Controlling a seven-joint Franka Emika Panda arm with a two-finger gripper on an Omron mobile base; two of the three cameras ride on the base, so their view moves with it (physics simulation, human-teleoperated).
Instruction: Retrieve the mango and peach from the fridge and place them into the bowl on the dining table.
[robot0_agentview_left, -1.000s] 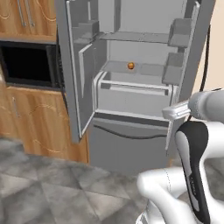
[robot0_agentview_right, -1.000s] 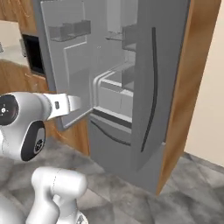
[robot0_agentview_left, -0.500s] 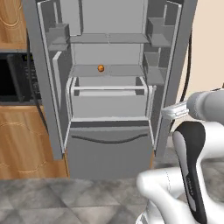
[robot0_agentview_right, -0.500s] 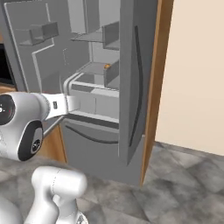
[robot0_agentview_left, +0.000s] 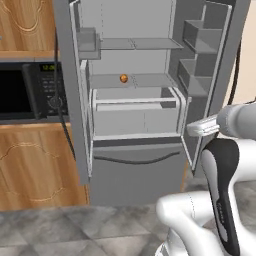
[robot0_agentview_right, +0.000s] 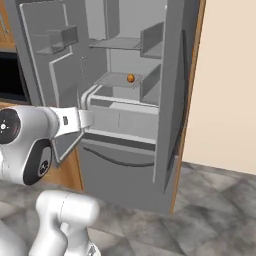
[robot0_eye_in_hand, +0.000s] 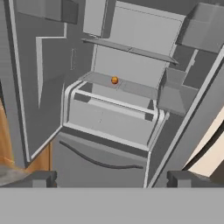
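Observation:
The grey fridge (robot0_agentview_left: 135, 167) stands open in front of me, both doors swung wide. A small round red-orange fruit, the peach (robot0_agentview_left: 123, 78), sits alone on the lower shelf, also visible in the right base view (robot0_agentview_right: 130, 78) and the hand view (robot0_eye_in_hand: 114, 80). My gripper (robot0_eye_in_hand: 113, 179) is open and empty, well short of the fridge and aimed at its shelves and the crisper drawer below the peach. The mango, the bowl and the dining table are out of view.
A black microwave (robot0_agentview_left: 25, 92) sits in wooden cabinets (robot0_agentview_left: 35, 165) left of the fridge. The left door (robot0_agentview_left: 67, 100) and right door (robot0_agentview_left: 205, 75) with their bins flank the opening. A beige wall (robot0_agentview_right: 230, 85) lies to the right, grey tiled floor (robot0_agentview_left: 75, 230) below.
The whole picture has shifted: the base has moved so that the fridge now faces me more squarely and fills more of the view. The peach has stayed on its shelf and the gripper has stayed open.

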